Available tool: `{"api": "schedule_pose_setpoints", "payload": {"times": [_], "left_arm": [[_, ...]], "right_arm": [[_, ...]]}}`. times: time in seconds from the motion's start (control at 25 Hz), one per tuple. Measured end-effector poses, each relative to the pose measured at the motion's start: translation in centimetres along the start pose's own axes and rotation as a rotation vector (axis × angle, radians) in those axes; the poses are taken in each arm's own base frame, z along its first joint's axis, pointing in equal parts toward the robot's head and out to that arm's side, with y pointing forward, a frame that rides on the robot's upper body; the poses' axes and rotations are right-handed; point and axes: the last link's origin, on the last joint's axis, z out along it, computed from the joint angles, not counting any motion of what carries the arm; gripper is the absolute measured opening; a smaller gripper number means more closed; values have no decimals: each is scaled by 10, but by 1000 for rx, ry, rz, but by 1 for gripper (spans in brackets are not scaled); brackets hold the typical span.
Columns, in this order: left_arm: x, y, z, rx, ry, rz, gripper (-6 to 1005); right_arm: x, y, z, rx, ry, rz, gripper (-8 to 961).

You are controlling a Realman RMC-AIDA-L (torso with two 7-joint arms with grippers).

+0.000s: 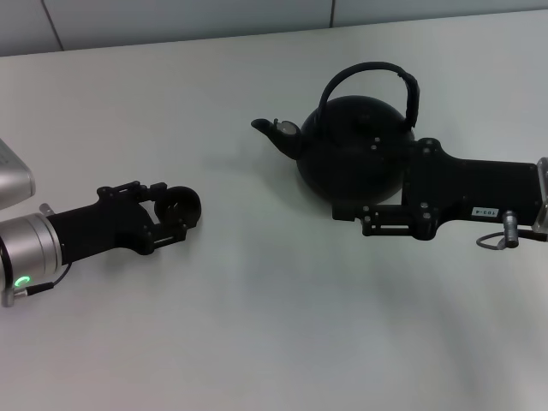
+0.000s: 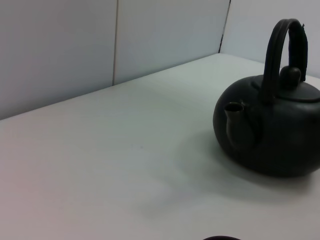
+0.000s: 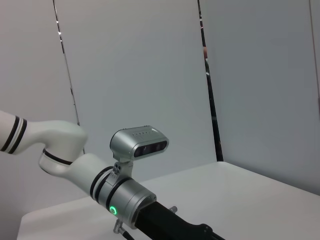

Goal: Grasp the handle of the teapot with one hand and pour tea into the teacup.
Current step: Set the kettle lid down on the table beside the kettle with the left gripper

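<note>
The matte black teapot point(image 1: 355, 150) stands upright on the white table point(image 1: 257, 325), right of centre, its spout point(image 1: 274, 130) pointing left. Its arched handle point(image 1: 370, 72) stands free, with nothing on it. My right gripper point(image 1: 360, 216) is held well above the table by the near right side of the pot's body, open; its far finger is hidden behind the pot. My left gripper point(image 1: 175, 214) rests at the left, shut on the small dark teacup point(image 1: 183, 205). The left wrist view shows the teapot point(image 2: 270, 130), its handle point(image 2: 280, 50) and a dark rim at the bottom edge point(image 2: 220, 238).
The table's far edge meets a pale panelled wall point(image 1: 257, 17). Bare tabletop lies between the cup and the spout. The right wrist view shows only my left arm point(image 3: 125, 200), the wall and part of the tabletop.
</note>
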Motion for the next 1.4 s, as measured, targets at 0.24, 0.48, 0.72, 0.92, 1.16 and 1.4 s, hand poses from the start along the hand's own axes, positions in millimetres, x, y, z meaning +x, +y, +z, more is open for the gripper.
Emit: {"api": "schedule_pose_setpoints", "payload": {"times": [0.24, 0.48, 0.72, 0.92, 1.16, 1.4], "left_arm": [[0, 0, 0, 1, -1, 0, 681], [0, 0, 0, -1, -1, -6, 683], [0, 0, 0, 0, -1, -8, 684], [1, 0, 1, -6, 2, -8, 684], [2, 0, 1, -7, 2, -7, 783], [2, 0, 1, -8, 2, -6, 866]], "right_arm": [[0, 0, 0, 0, 0, 2, 746], [0, 0, 0, 0, 0, 2, 746], [-1, -1, 1, -2, 0, -1, 746], [-2, -1, 0, -2, 1, -4, 745], [-2, -2, 0, 0, 2, -8, 745], [-3, -3, 1, 4, 5, -12, 745]]}}
